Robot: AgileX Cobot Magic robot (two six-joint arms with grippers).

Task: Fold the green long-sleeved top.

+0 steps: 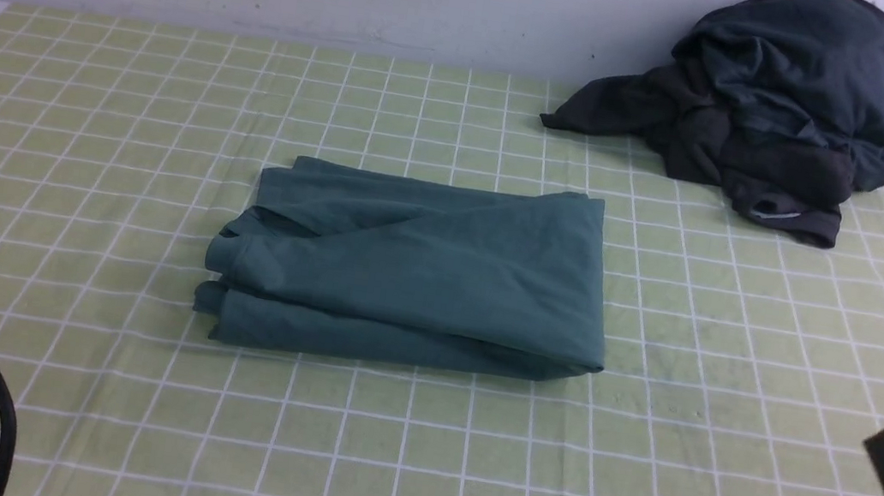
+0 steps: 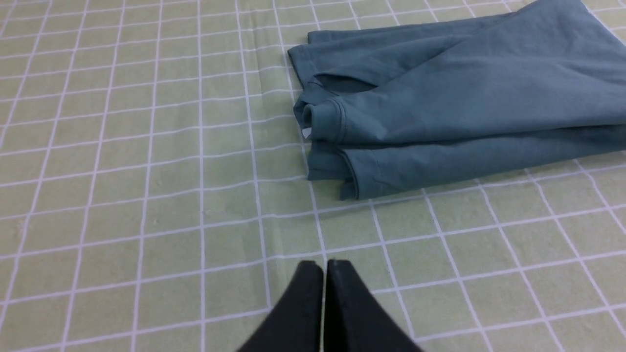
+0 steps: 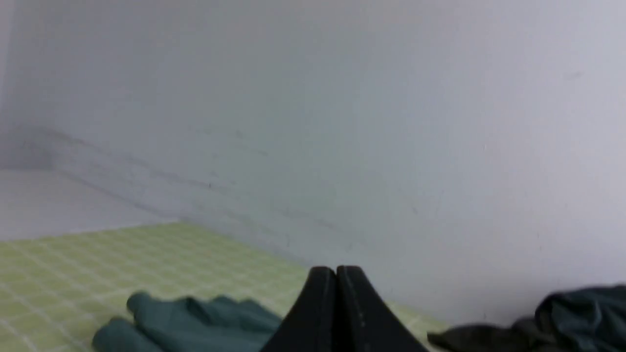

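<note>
Table (image 1: 76,145) under a green-and-white check cloth, bare apart from two lots of clothing. Dark heap of garments (image 1: 782,105) sits at the far right by the wall, well apart from the task item, not part of the job.

Green long-sleeved top (image 1: 413,270) lies mid-table, already a compact rectangle in stacked layers, with cuff and hem edges bunched at its left end (image 2: 337,142). Judgement: folding looks essentially done, and the step in hand is retreat or a final tidy. To do it well, keep both arms clear of the stack and avoid dragging the loose left-end layers (they look slightly uneven and would shift easily); if squaring up, press from above rather than pull sideways.

Left gripper (image 2: 324,266) hovers over bare cloth near the top's left end, not touching it, jaws pressed together on nothing. Right gripper (image 3: 336,271) is raised and pointed toward the wall, jaws also pressed together, empty.

Containers: none visible, so nothing to report inside any.
</note>
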